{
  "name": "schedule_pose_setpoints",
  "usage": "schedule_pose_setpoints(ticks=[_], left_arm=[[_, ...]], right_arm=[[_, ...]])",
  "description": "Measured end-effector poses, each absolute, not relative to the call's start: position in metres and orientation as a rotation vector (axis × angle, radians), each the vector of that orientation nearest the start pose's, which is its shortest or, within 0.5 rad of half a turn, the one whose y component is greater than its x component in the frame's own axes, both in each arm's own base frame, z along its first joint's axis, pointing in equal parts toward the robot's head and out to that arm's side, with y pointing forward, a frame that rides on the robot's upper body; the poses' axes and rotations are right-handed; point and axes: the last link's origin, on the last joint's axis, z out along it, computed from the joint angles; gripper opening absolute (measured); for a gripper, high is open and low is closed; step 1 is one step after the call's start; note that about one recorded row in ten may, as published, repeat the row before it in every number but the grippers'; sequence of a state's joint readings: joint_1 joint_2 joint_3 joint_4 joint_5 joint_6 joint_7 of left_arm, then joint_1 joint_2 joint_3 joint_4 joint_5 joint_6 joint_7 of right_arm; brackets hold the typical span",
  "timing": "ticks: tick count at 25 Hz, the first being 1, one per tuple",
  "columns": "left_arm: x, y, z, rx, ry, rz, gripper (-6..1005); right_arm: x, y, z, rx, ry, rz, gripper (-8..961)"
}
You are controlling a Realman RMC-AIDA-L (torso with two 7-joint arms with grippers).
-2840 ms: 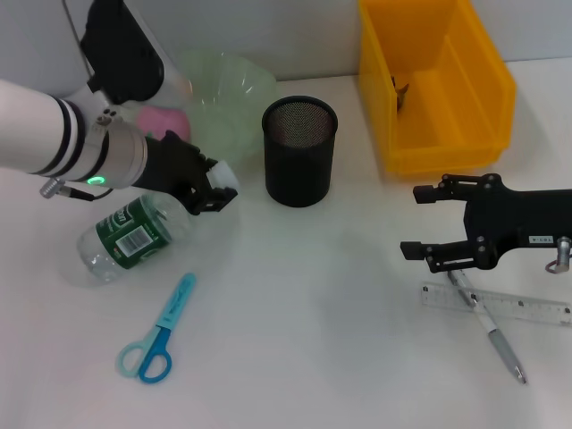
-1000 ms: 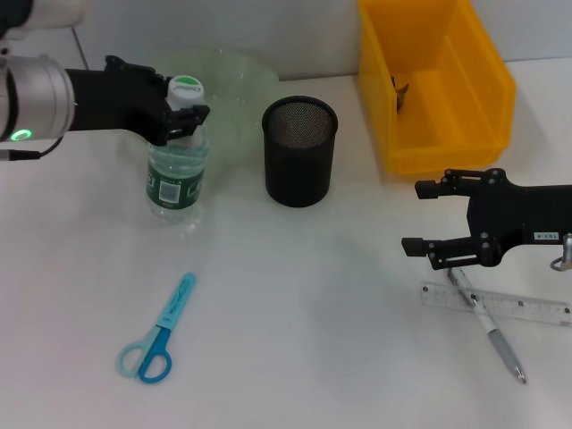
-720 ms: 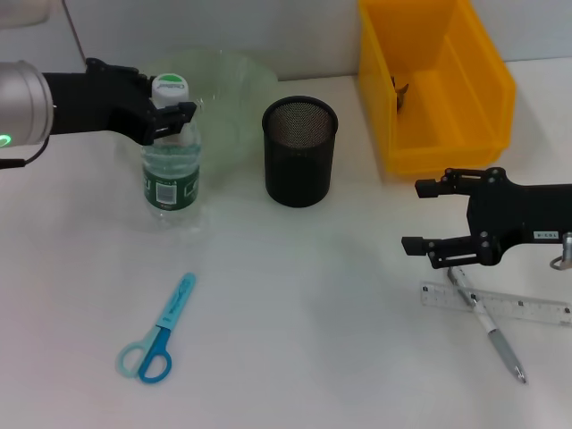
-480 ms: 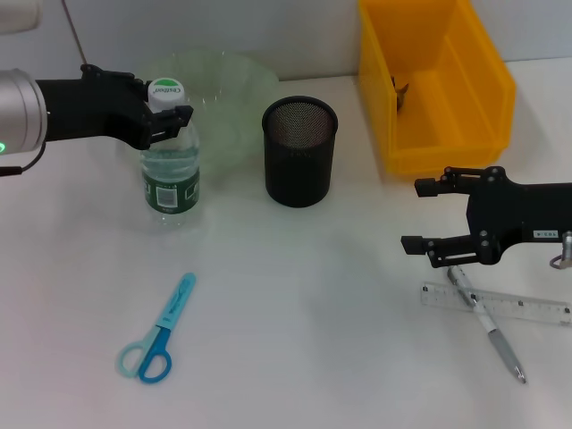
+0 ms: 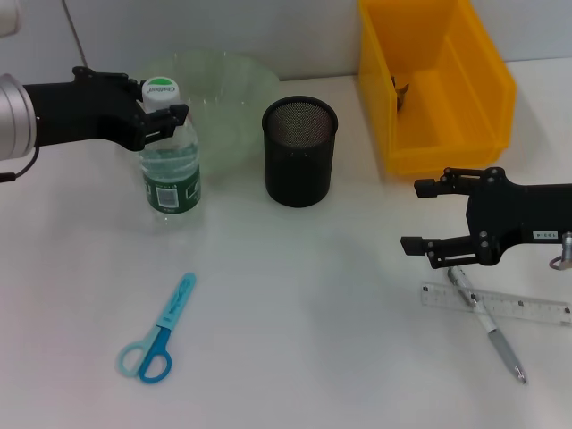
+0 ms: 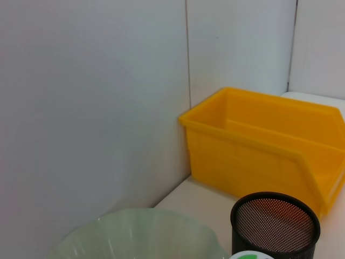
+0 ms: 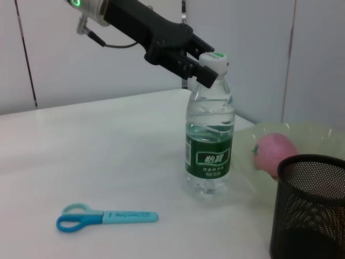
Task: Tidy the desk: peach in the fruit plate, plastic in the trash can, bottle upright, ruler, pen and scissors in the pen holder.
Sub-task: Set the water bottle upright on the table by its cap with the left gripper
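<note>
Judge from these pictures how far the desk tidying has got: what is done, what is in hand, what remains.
Done: the peach lies in the fruit plate, something dark sits in the yellow bin, and the bottle stands upright. In hand: the left hand is at the bottle's cap. Left: scissors, ruler and pen lie on the desk; the pen holder looks empty. The right hand hovers open above pen and ruler.

A white tabletop (image 5: 304,340) fills most of the head view, smooth and matte, and runs back to a pale grey wall (image 5: 295,31) along its far edge. In the left wrist view the wall is made of flat panels, split by a thin vertical seam (image 6: 186,54). A second seam (image 6: 295,43) lies farther along, near the corner.
</note>
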State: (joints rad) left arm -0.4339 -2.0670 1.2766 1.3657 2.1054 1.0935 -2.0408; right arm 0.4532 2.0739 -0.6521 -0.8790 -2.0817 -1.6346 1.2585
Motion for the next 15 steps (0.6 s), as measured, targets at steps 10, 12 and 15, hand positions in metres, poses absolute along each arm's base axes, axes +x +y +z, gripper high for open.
schedule_pose_setpoints(ticks=[10,12,15], left_arm=[[-0.184,0.38,0.049,-2.444,-0.514,-0.348,445],[-0.185,0.378,0.05,-2.447,-0.528,-0.365,445],[-0.185,0.377,0.05,-2.453,-0.538,-0.382,445]], right_arm=[[0.274,0.322,0.038,-2.73,0.316,0.498,845],[0.273,0.322,0.038,-2.73,0.316,0.499,845],[0.273,0.322,0.038,-2.73,0.32,0.5,845]])
